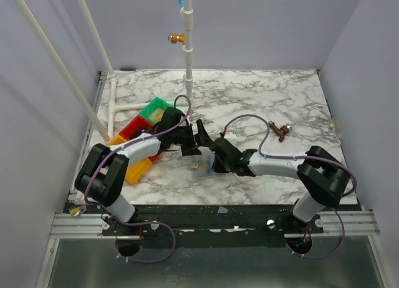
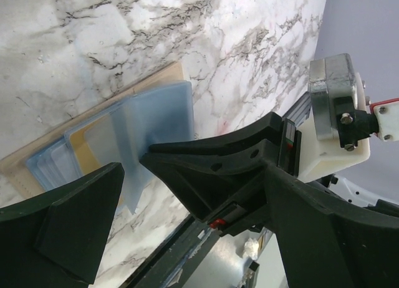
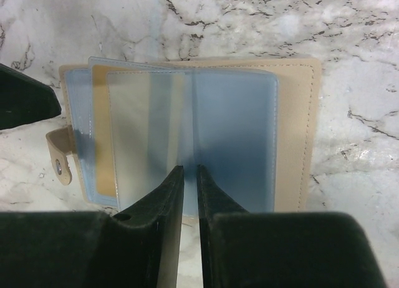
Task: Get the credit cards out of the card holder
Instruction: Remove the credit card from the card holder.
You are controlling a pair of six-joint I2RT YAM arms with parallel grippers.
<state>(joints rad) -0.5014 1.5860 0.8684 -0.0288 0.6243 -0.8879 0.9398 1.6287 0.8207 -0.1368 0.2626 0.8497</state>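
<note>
The card holder (image 3: pixel 293 132) lies open on the marble, tan outside with grey-blue clear sleeves; its snap tab (image 3: pixel 60 166) sticks out on the left. It also shows in the left wrist view (image 2: pixel 159 79) and the top view (image 1: pixel 201 170). A tan-gold credit card (image 3: pixel 103 144) sits inside a left sleeve, also seen in the left wrist view (image 2: pixel 87 148). My right gripper (image 3: pixel 187 169) is over the holder's middle fold, jaws nearly closed on a raised blue sleeve (image 2: pixel 159 123). My left gripper (image 2: pixel 193 176) is open just left of it, above the holder's left side (image 1: pixel 187 144).
Green (image 1: pixel 156 108), red (image 1: pixel 133 129) and orange (image 1: pixel 136 169) plastic trays lie together at the left, behind my left arm. A small brown object (image 1: pixel 280 132) lies at the right. A white pipe post (image 1: pixel 187 51) stands at the back centre.
</note>
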